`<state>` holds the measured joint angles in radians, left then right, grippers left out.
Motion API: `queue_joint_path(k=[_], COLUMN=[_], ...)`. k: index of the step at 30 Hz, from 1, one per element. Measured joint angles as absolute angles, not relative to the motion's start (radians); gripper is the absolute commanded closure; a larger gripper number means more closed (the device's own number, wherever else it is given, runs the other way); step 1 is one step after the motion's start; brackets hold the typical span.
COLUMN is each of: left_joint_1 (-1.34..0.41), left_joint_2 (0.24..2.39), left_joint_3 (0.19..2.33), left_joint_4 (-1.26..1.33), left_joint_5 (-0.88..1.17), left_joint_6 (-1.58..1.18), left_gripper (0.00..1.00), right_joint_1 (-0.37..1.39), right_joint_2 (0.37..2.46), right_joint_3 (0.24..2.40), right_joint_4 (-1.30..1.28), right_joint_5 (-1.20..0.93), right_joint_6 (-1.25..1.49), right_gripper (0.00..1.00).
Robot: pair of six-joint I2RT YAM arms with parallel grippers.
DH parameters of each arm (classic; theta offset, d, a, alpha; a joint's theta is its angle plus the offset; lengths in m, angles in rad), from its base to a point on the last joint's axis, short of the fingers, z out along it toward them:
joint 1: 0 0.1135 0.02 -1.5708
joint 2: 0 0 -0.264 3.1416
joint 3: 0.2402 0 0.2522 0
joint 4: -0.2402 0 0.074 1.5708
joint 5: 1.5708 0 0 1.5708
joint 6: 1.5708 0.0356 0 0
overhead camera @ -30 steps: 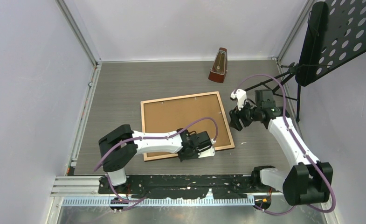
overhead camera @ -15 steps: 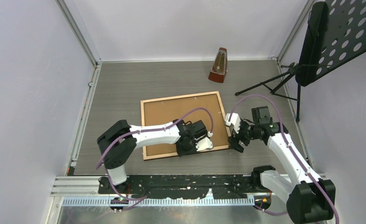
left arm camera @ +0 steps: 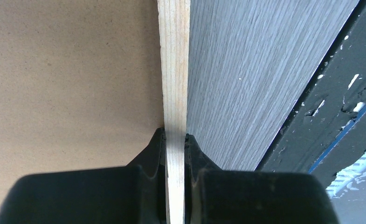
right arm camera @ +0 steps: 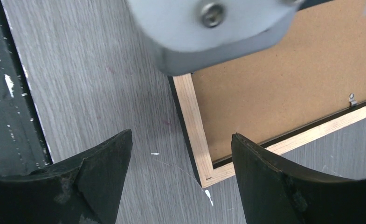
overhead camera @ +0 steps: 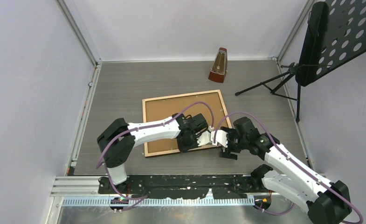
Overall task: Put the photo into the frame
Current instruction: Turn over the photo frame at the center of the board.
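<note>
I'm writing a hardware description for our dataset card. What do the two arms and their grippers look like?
The left arm and right arm both have white link shells with bulky black joint housings, and a purple cable loops along each. The left gripper and right gripper have matte black, smoothly tapered fingers. No markings or sleeves are visible.

Wide-spread tool (right arm camera: 181,144) over frame (right arm camera: 190,116) corner

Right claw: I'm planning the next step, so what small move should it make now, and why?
Probably lower the right claw and close it on the frame corner: it hangs open over that corner, while the left claw clamps the frame's near border.
</note>
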<state>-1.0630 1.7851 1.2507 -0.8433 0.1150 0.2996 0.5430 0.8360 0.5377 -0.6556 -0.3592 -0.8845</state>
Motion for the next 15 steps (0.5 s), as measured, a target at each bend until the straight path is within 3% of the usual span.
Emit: queue_joint_path(k=[15], left_joint_1=[-1.023], left_joint_2=[1.785], left_joint_3=[1.274], left_joint_4=[-0.863], left_joint_5=[0.153], left_joint_6=[0.320], left_gripper=[1.00], right_joint_1=[0.594], right_joint_2=[0.782], right_joint_3=[0.429], right_joint_4=[-0.538], right_joint_5=[-0.236], right_joint_6=[-0.889], right_gripper=[0.17])
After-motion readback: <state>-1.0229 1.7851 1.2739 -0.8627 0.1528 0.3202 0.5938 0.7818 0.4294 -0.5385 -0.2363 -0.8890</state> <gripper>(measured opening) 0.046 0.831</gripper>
